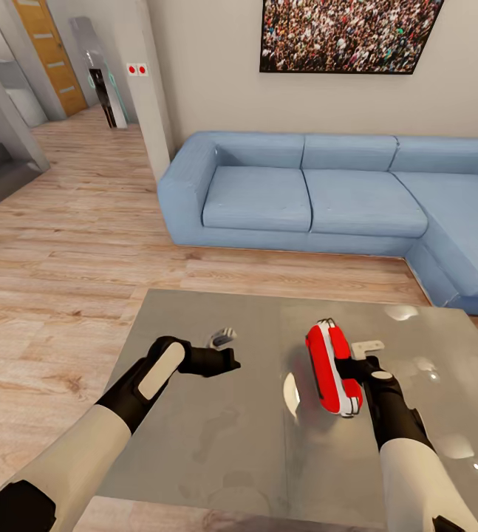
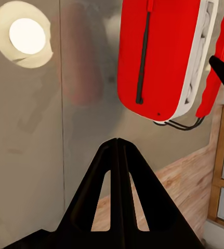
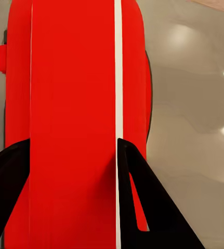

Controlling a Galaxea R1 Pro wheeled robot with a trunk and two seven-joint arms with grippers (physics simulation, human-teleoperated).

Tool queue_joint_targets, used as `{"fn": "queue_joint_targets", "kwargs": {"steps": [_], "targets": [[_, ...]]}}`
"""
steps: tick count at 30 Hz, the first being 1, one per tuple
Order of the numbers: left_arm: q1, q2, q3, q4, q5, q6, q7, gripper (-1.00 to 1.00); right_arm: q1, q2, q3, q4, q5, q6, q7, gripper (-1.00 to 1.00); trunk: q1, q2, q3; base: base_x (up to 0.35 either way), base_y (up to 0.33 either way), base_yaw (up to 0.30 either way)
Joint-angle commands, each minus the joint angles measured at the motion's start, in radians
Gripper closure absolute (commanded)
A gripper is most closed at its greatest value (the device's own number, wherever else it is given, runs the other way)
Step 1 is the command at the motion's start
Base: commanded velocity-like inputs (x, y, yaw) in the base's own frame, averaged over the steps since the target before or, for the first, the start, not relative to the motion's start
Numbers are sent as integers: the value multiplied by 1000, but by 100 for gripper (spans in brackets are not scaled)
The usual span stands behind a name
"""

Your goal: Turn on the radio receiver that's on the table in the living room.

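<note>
The right gripper (image 1: 353,368) clamped the radio (image 1: 332,367) above the table (image 1: 216,443), steadying it; the left gripper (image 1: 227,362) was closed, empty.

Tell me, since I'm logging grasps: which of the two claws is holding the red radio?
The right claw: its fingers straddle the radio above the table. The left claw is shut on nothing, apart from it.
</note>
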Motion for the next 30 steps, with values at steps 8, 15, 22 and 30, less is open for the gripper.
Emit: {"fn": "queue_joint_targets", "kwargs": {"steps": [8, 15, 22, 30], "targets": [[0, 7, 0, 3, 1, 0, -1, 100, 0, 1, 0, 2, -3, -2, -2, 100, 0, 0, 0, 0, 0, 0], [0, 8, 0, 3, 2, 0, -1, 100, -1, 1, 0, 3, -5, -2, -1, 100, 0, 0, 0, 0, 0, 0], [0, 7, 0, 1, 2, 0, -4, 100, -1, -6, 1, 2, -35, -2, -1, 100, 0, 0, 0, 0, 0, 0], [0, 6, 0, 0, 0, 0, -23, 100, -1, -9, 3, 2, -41, -2, 2, 100, 0, 0, 0, 0, 0, 0]]}}
